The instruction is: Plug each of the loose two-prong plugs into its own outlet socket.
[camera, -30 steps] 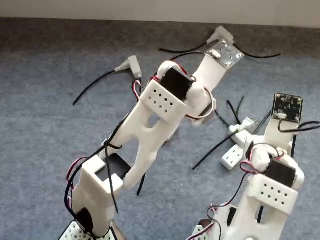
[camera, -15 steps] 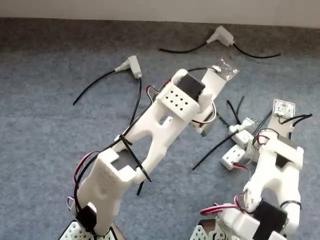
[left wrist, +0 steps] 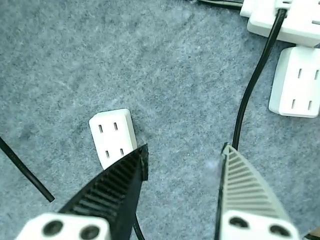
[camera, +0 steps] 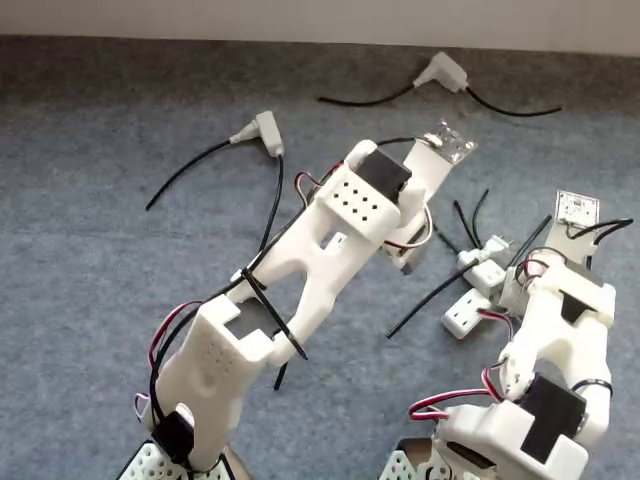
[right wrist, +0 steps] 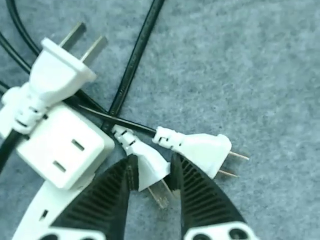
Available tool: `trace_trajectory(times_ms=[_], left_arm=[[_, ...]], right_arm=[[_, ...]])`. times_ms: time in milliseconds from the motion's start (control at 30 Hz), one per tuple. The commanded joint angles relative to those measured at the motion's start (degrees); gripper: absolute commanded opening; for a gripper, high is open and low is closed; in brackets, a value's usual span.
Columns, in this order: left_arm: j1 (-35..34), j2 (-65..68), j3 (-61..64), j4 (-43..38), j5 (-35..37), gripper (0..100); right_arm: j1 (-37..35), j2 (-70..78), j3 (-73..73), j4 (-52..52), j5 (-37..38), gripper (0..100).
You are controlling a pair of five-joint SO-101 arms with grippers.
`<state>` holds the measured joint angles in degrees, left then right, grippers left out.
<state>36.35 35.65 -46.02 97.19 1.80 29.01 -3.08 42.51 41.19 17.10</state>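
My left gripper (left wrist: 185, 150) hangs open just above the carpet, its dark finger (left wrist: 117, 182) beside a small white outlet socket (left wrist: 112, 136) lying face up. In the high view that gripper (camera: 405, 258) sits mid-table. My right gripper (right wrist: 153, 160) is shut on a white two-prong plug (right wrist: 150, 172), one black finger on each side of its body. A second plug (right wrist: 200, 148) lies touching it, and a third plug (right wrist: 57, 70) rests over a white socket (right wrist: 62, 147). Two more corded plugs (camera: 262, 130) (camera: 445, 72) lie at the far side.
More white sockets (left wrist: 298, 82) (left wrist: 285, 20) and a black cord (left wrist: 252, 90) lie close to my left gripper. Black cords cross the cluster (camera: 470, 290) by the right arm (camera: 560, 320). Grey carpet (camera: 90, 260) stretches open to the left.
The left arm has come straight down over the table's middle. The right arm has dropped down onto the plug cluster, and both have barely moved in the last half second.
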Motion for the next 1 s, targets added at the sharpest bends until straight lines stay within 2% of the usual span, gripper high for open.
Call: trace_trajectory(times_ms=[0, 267, 533, 767, 967], left_arm=[[-0.75, -0.84, -0.22, -0.88, 0.44, 24], [-4.44, -0.75, -0.31, -0.88, 0.53, 24], [-5.32, -0.75, -0.04, -1.58, 0.53, 24], [-5.32, -0.66, 0.22, -1.67, 0.53, 24], [-5.32, -0.66, 0.84, -1.67, 0.53, 24]], right_arm=[[-0.4, 0.84, -4.18, 6.02, 0.09, 2.2], [-1.01, 0.84, -5.58, 10.68, -0.09, 1.9], [-3.47, -1.19, -8.57, 15.25, 0.0, 2.3], [-7.6, 0.92, -0.4, 6.46, 0.0, 2.7], [-7.87, 0.84, 1.45, 3.82, -0.09, 14.0]])
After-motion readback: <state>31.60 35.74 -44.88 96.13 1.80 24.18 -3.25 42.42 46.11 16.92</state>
